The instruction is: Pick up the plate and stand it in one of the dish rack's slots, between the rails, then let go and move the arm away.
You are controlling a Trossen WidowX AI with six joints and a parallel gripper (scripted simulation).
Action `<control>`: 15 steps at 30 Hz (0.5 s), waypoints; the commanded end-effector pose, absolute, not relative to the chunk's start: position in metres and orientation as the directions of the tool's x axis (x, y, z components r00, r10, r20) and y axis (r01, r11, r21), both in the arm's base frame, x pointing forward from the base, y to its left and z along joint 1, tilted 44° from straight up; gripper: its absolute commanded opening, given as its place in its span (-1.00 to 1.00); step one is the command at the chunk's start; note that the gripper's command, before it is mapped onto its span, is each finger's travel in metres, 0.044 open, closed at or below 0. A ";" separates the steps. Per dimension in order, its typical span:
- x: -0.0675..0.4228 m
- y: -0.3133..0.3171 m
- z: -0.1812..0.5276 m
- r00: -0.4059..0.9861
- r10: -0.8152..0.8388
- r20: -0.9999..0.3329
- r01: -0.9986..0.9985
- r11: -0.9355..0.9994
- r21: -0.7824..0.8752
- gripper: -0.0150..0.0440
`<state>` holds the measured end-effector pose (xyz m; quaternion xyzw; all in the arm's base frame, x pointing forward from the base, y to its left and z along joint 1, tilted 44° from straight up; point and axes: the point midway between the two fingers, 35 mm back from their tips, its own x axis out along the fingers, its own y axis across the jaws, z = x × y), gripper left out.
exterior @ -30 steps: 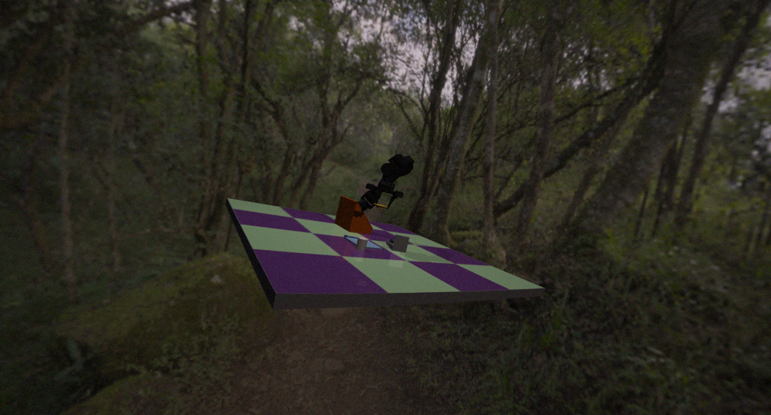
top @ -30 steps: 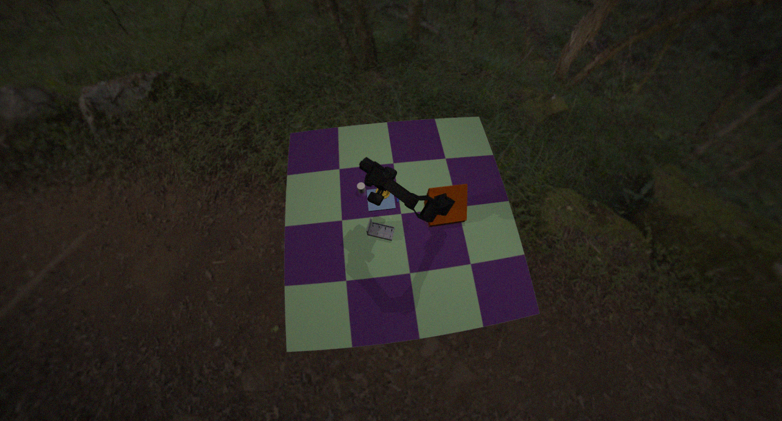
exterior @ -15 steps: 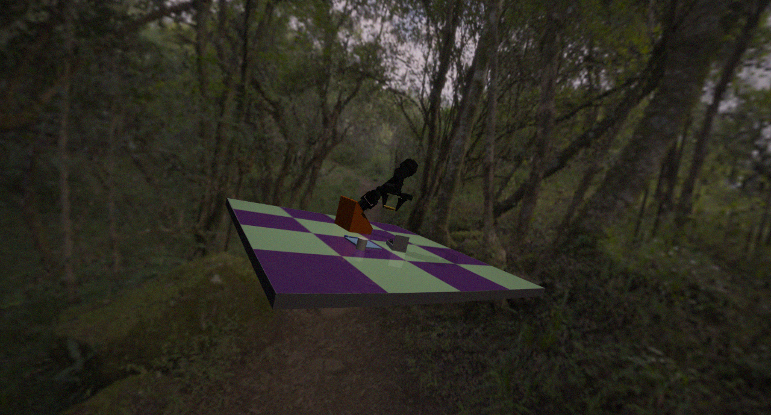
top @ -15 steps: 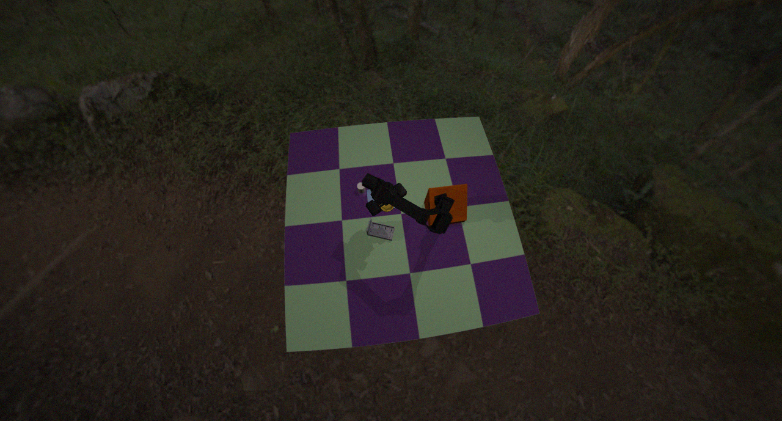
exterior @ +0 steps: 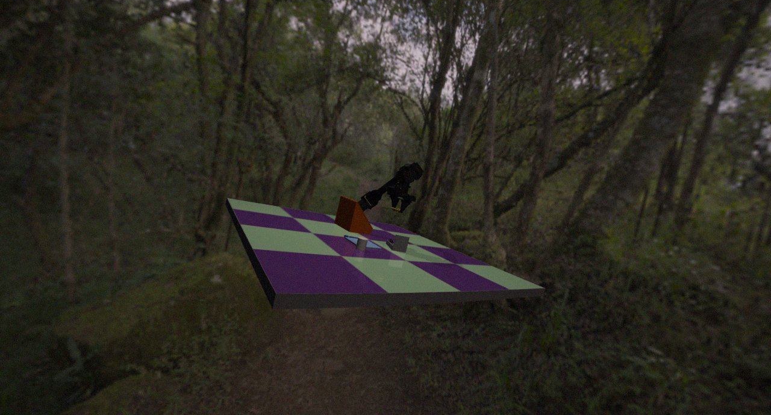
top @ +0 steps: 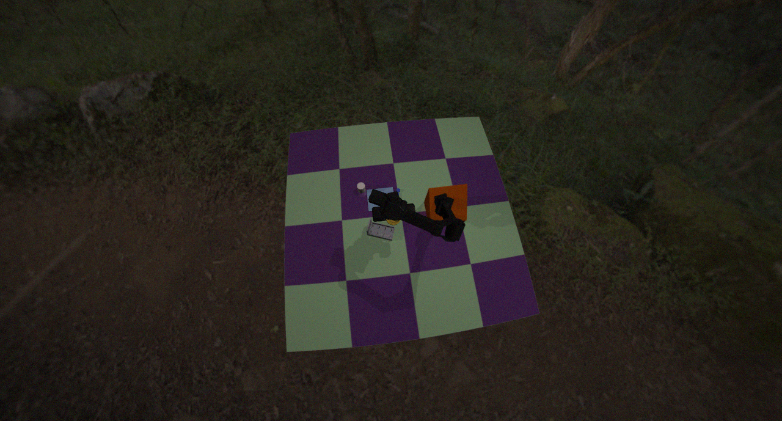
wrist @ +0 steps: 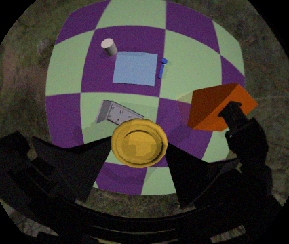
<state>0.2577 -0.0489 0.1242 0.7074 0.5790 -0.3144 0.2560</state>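
My gripper (wrist: 139, 143) (top: 389, 217) (exterior: 401, 202) is shut on a round yellow plate (wrist: 139, 142) (top: 391, 221) and holds it by its rim, high above the table. The plate faces the wrist camera flat on. The dish rack (wrist: 117, 113) (top: 380, 230) (exterior: 399, 243) is a small grey frame with rails, standing on a green square of the checkered table (top: 317, 314) (exterior: 312, 272) (wrist: 190, 64). In the wrist view the rack lies just beyond the plate's upper left edge, far below it.
A light blue mat (wrist: 136, 69) (top: 385, 190) lies beyond the rack. A white cylinder (wrist: 109, 46) (top: 360, 187) (exterior: 361, 244) stands at its corner and a small blue stick (wrist: 163, 68) lies on its other side. An orange wedge block (wrist: 217, 104) (top: 453, 197) (exterior: 351, 214) stands by the arm's base.
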 end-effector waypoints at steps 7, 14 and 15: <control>0.241 -0.015 0.146 0.134 0.676 -0.724 0.887 -0.408 -0.217 -0.49; 0.239 -0.011 0.144 0.124 0.669 -0.733 0.882 -0.413 -0.228 -0.49; 0.239 -0.010 0.141 0.112 0.657 -0.745 0.887 -0.404 -0.223 -0.49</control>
